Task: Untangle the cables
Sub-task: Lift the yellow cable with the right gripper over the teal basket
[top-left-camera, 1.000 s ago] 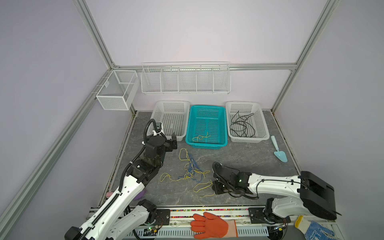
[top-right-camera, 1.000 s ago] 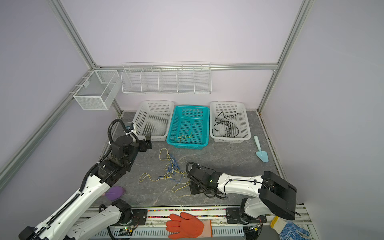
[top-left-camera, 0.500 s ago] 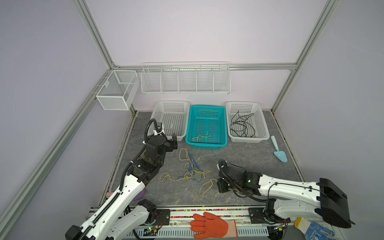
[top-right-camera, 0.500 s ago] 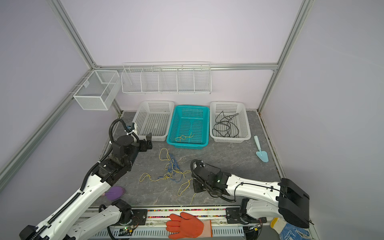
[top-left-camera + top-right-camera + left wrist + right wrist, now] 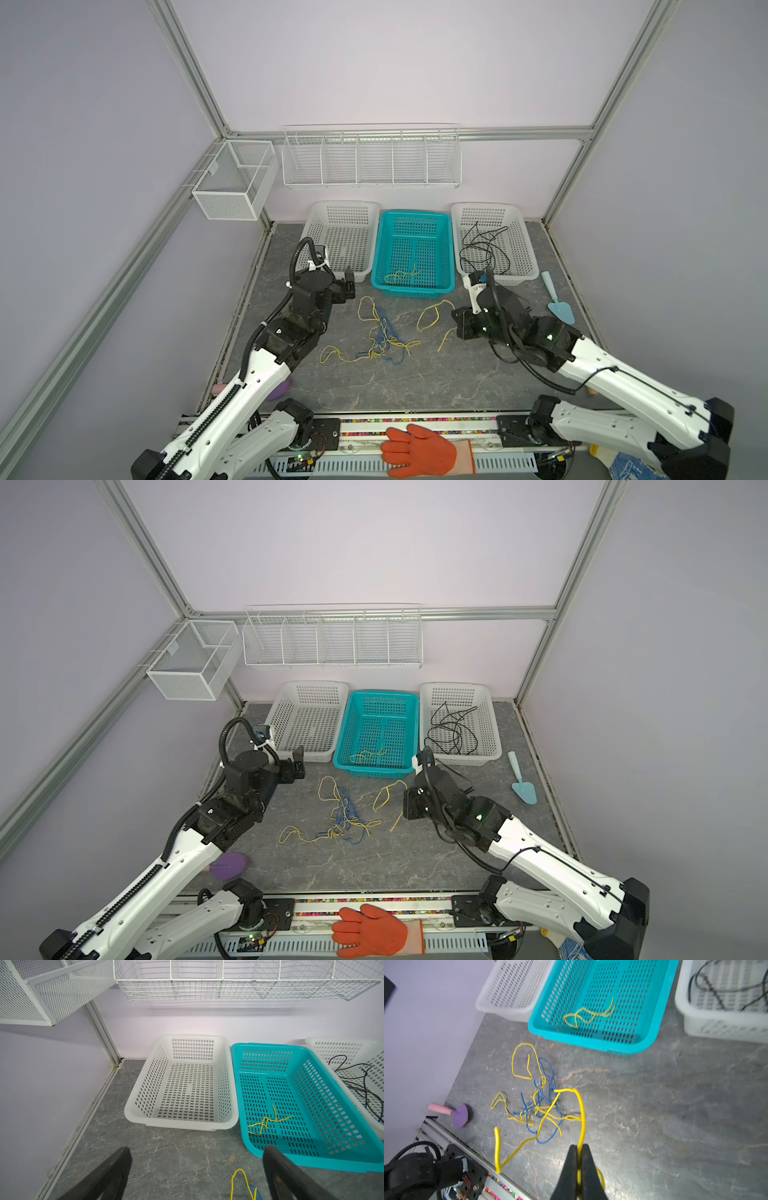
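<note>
The yellow cable (image 5: 581, 1118) now looks clear of the tangle (image 5: 384, 340), which stays mid-table. My right gripper (image 5: 579, 1147) has pinched it and carried it right, near the teal basket (image 5: 409, 292): one strand freed. My left gripper (image 5: 196, 1148) waits open, far left.

your left end effector (image 5: 197, 1148) stands wide apart, its two dark fingers (image 5: 104, 1176) reaching in over the grey marbled tabletop (image 5: 166, 1157). ahead you have three baskets in a row against the lilac wall: a white basket (image 5: 180, 1125), just beside it a teal basket (image 5: 311, 1160) with a short yellow cable (image 5: 268, 1121) kinked on its floor, then a second white basket (image 5: 311, 1040), cut by the frame, holding black cables (image 5: 361, 1089). between the fingers, nearer the one by the teal basket, a yellow loop (image 5: 239, 1169) and blue strands (image 5: 252, 1189) lie on the tabletop. a wire rack (image 5: 249, 980) and mesh box (image 5: 31, 1001) hang above.
</note>
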